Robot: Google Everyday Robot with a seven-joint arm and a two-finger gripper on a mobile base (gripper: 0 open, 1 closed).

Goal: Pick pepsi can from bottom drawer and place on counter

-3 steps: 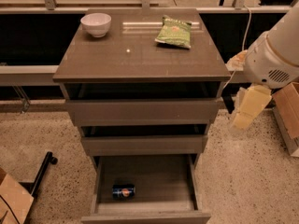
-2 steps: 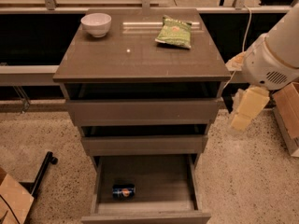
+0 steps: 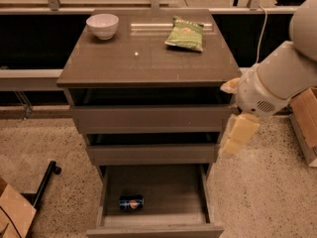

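The pepsi can (image 3: pixel 131 203) lies on its side on the wood-grain floor of the open bottom drawer (image 3: pixel 153 228), near its front left. The counter (image 3: pixel 148 58) tops the cabinet. My gripper (image 3: pixel 237 134) hangs at the cabinet's right side, level with the middle drawer, above and to the right of the can and apart from it. It holds nothing that I can see.
A white bowl (image 3: pixel 102 25) stands at the counter's back left and a green snack bag (image 3: pixel 185 33) lies at the back right. The two upper drawers are slightly open. A cardboard box (image 3: pixel 307 123) sits on the floor at right, and a black wheeled leg (image 3: pixel 44 182) at left.
My gripper has moved left and down, closer to the cabinet's right side. The can, drawers and counter objects have not moved.
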